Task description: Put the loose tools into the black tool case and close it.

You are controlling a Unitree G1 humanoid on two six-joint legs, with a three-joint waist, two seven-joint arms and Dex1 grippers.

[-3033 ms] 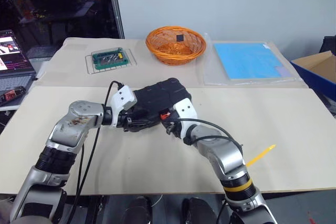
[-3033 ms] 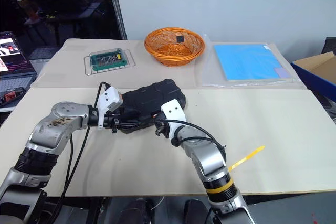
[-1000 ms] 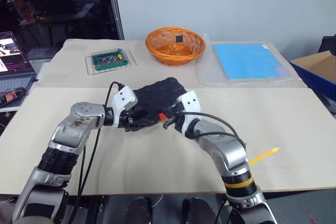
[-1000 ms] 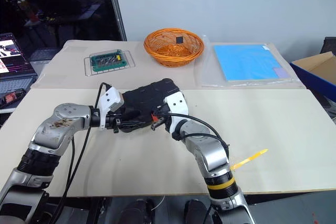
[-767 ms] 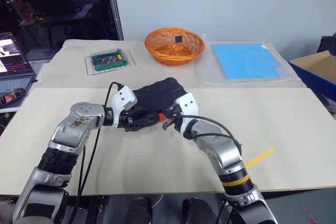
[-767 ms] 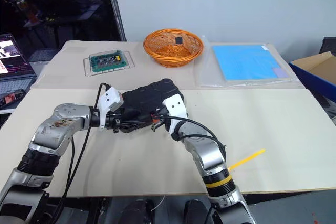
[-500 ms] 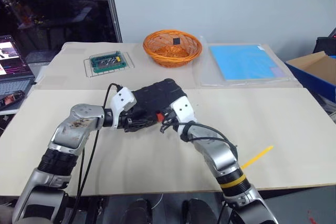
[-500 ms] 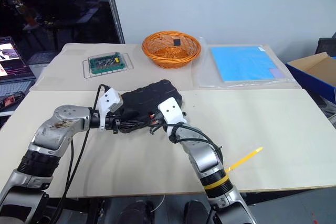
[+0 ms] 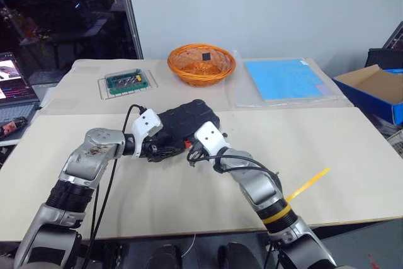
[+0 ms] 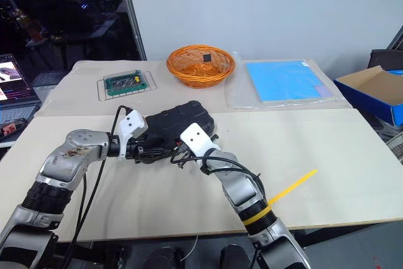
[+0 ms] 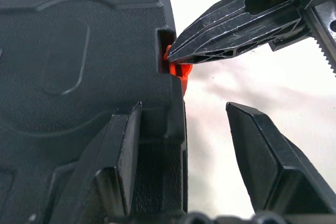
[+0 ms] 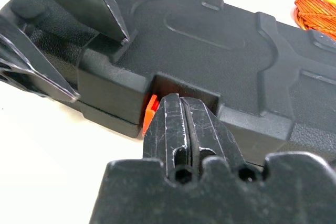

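Note:
The black tool case [image 9: 182, 118] lies closed on the table, ribbed lid up. Its small orange latch [image 11: 178, 68] sits in a notch on the front edge. My right gripper [image 12: 181, 103] is shut, and its joined tips press against the orange latch [image 12: 150, 109]. My left gripper [image 11: 184, 108] is open and straddles the case's front corner. One of its fingers [image 11: 118, 156] rests on the lid, and the other finger [image 11: 268, 161] hangs beside the edge over the table. The loose tools are hidden from view.
An orange wicker basket [image 9: 201, 64] and a green box of bits [image 9: 126, 81] stand at the back. A blue sheet [image 9: 283, 80] lies back right. A thin yellow strip [image 9: 308, 184] lies near the front right. A blue-sided carton [image 9: 374, 89] is off the right edge, and a laptop [image 9: 9, 86] off the left.
My right wrist has rolled and shifted slightly to the left, and its tips have shut at the latch. The left gripper has kept its place. The head views have shifted.

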